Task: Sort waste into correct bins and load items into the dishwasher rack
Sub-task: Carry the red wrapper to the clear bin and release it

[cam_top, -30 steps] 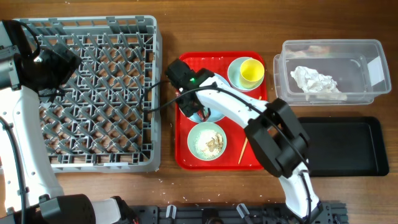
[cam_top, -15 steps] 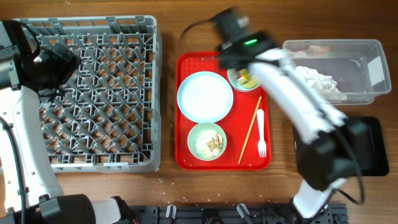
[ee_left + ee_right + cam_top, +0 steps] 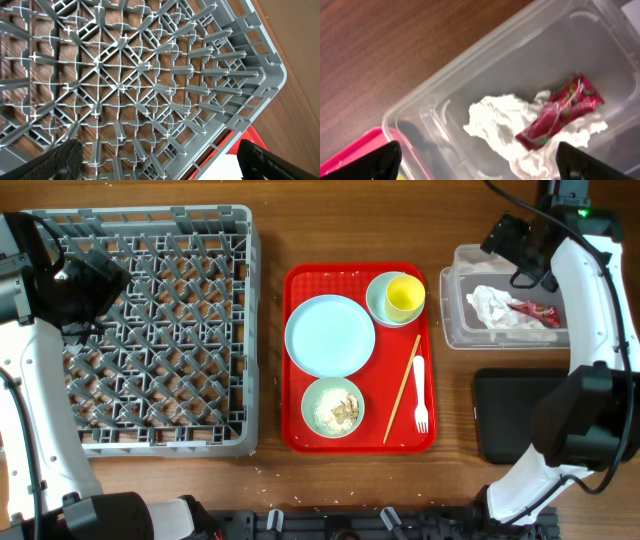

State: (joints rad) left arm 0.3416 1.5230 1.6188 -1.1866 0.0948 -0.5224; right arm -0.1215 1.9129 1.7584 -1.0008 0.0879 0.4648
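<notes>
The red wrapper (image 3: pixel 559 114) (image 3: pixel 536 310) lies on the white napkin (image 3: pixel 500 125) (image 3: pixel 495 307) inside the clear tub (image 3: pixel 450 300). My right gripper (image 3: pixel 480 167) (image 3: pixel 522 265) hangs open above them, holding nothing. The black tray (image 3: pixel 510 420) sits just in front of the tub. On the red serving tray (image 3: pixel 296 430) are the plate (image 3: pixel 330 335), a bowl with food scraps (image 3: pixel 333 408), the yellow cup (image 3: pixel 405 295) in a second bowl (image 3: pixel 379 302), chopsticks (image 3: pixel 402 388) and a fork (image 3: pixel 420 395). My left gripper (image 3: pixel 162 162) (image 3: pixel 88 285) is open over the grey rack (image 3: pixel 125 75) (image 3: pixel 160 330).
Bare wooden table runs between the rack and the red serving tray, and behind the clear tub (image 3: pixel 420 95). My right arm (image 3: pixel 595 330) crosses the tub's right end and the black tray. A corner of the red serving tray (image 3: pixel 245 137) shows past the rack's wall.
My right arm swung from the red serving tray to above the clear tub. Its jaws opened, and the red wrapper now lies in the tub. The left arm stayed still.
</notes>
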